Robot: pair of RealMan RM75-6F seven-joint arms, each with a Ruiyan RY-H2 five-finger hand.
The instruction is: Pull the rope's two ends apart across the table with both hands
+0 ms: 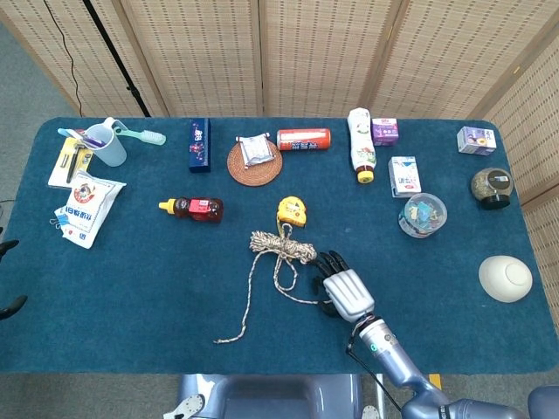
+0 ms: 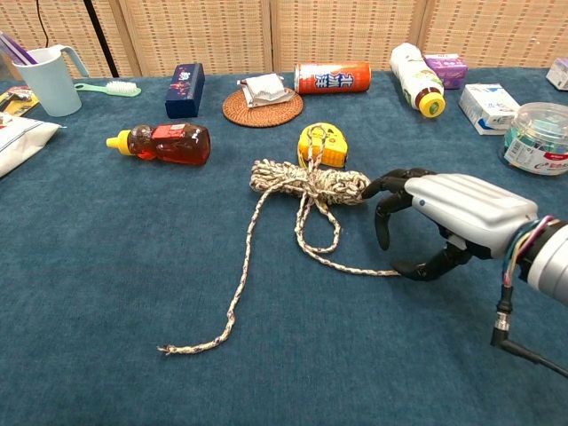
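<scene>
My right hand (image 2: 448, 222) lay low over the blue table (image 2: 106, 266), with its back up and the dark fingers (image 2: 383, 191) curled downward. One end of the rope (image 2: 306, 186) ran to the thumb side of this hand and seemed to touch it there, but I cannot tell if the end was truly pinched or only lay against the fingers. My left hand was seen only by its fingertips, at the far left edge of the head view.

Just at the tips of my fingers was the bundled part of the rope, a short coil lying across. From it a loop came back toward my hand, and the other end (image 2: 191, 346) ran far away from my hand, to my left and nearer to my body, and lay free on the cloth.

Directly behind the coil, touching it or almost, stood a small yellow tape measure (image 2: 319, 142). Farther to the left of my hand lay a honey bottle (image 2: 164, 142) on its side. Beyond these were a round woven coaster (image 2: 235, 111) with a small packet (image 2: 264, 87) on it, an orange can (image 2: 333, 77) lying down, and a dark blue box (image 2: 185, 89). To the right of my hand, farther back, stood a clear round jar (image 2: 539, 138) and a white box (image 2: 490, 106).
</scene>
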